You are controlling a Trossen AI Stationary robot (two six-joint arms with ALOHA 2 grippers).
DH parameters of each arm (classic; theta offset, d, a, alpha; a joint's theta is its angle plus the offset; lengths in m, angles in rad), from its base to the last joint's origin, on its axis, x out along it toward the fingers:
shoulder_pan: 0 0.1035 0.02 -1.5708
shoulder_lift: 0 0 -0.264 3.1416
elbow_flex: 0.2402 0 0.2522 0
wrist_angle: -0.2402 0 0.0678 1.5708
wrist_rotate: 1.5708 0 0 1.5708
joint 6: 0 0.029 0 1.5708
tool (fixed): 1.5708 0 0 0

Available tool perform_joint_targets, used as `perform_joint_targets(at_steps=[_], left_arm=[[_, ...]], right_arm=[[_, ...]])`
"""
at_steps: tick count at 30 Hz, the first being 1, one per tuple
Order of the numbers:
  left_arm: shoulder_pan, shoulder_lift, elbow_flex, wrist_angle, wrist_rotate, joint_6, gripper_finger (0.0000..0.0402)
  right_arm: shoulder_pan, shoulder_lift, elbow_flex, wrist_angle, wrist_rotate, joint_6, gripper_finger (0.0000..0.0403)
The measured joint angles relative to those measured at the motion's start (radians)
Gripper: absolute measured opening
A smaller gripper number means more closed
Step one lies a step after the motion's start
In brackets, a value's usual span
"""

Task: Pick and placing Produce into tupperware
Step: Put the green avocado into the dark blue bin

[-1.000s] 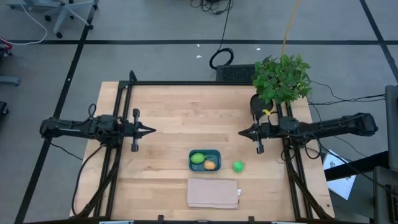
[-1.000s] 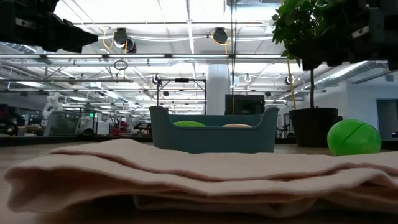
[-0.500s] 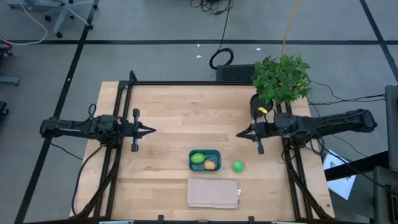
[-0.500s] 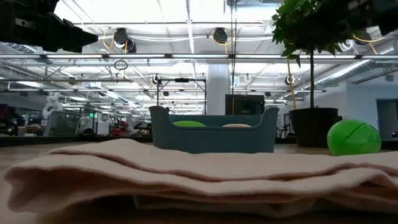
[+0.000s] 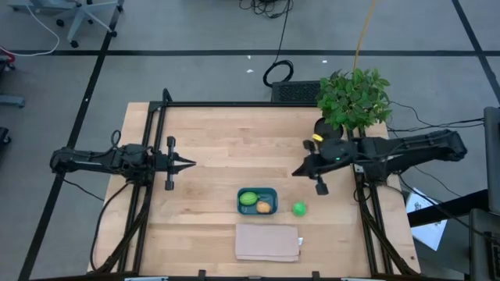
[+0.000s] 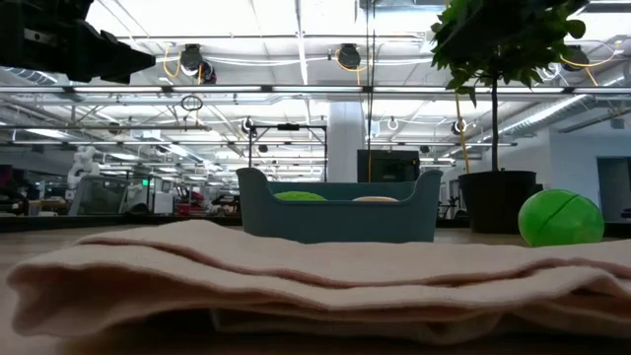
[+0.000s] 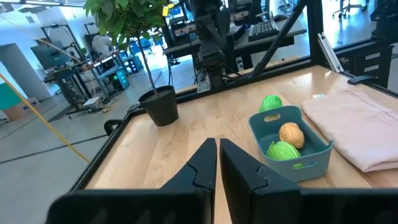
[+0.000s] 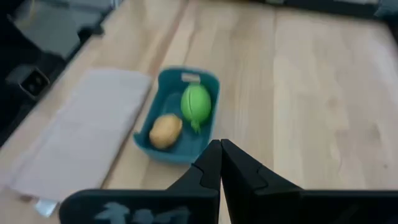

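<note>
The right pincer (image 5: pixel 297 172), closed and empty, has swung from its rest toward the green ball (image 5: pixel 298 208) lying just beside the tupperware (image 5: pixel 257 200), which holds two pieces, while the left pincer (image 5: pixel 190 164) waits closed.

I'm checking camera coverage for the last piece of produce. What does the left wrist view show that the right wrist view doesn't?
Only the left wrist view shows the bright green ball on the table behind the tupperware, plus the potted plant. Both wrist views show the right gripper, its jaws shut. Both show the tupperware holding the lime-green piece and the yellow-orange piece, with the tan cloth beside it.
</note>
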Motion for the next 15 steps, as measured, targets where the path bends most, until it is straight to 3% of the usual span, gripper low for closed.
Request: perform_joint_targets(at_steps=[8, 15], left_arm=[[0.001, 0.0, 0.0, 0.0, 0.0, 0.005, 0.0026], [0.001, 0.0, 0.0, 0.0, 0.0, 0.005, 0.0026]], right_arm=[[-0.002, 0.144, 0.205, -0.191, -0.124, -0.069, 0.0], [-0.002, 0.268, 0.376, -0.363, -0.126, -0.104, 0.0]])
